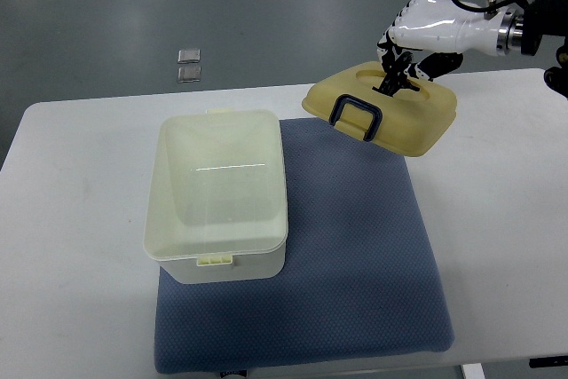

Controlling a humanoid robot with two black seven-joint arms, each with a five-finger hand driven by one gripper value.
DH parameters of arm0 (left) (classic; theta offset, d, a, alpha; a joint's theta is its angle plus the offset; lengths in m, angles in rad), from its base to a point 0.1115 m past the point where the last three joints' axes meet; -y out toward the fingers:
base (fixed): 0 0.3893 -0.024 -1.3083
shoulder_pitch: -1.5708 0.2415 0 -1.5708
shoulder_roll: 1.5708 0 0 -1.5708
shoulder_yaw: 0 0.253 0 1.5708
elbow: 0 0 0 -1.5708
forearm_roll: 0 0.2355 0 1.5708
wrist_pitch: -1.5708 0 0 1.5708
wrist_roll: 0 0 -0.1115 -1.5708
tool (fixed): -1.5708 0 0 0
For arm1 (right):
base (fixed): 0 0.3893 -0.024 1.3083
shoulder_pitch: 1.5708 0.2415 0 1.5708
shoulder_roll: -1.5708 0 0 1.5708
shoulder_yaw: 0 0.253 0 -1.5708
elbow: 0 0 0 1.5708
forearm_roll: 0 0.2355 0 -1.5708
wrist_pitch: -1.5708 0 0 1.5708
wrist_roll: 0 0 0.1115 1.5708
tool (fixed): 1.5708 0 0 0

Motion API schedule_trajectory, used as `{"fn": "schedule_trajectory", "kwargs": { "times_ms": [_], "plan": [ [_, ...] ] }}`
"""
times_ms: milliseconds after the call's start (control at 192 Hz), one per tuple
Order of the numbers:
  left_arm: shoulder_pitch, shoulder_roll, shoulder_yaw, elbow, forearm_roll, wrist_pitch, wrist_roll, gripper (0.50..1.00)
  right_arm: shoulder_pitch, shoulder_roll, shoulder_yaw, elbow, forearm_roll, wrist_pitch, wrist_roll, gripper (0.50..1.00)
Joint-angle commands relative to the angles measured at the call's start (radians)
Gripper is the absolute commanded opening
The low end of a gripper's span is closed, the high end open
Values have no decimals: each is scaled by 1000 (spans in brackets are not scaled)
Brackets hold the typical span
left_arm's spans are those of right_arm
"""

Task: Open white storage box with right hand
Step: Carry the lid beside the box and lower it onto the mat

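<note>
Right hand [417,42], entering from the upper right of the frame, grips one yellowish lid [383,108] with its fingers curled over the lid's top, holding it tilted above the table's far edge. One dark handle [355,118] hangs on the lid's near side. One white box [220,194] stands open and empty at centre left, on the left part of one blue mat [355,255]. The mat lies on one white table [497,219]. Two small clear squares [188,65] lie on the floor at upper left.
</note>
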Motion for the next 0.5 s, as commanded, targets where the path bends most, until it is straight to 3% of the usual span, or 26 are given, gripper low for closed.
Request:
{"fn": "schedule_trajectory", "kwargs": {
  "times_ms": [0, 495],
  "plan": [
    [0, 0, 0, 0, 0, 1, 0, 1000, -31, 5, -7, -28, 0, -20, 0, 500],
    [0, 0, 0, 0, 0, 1, 0, 1000, -100, 82, -9, -54, 0, -45, 0, 500]
  ]
}}
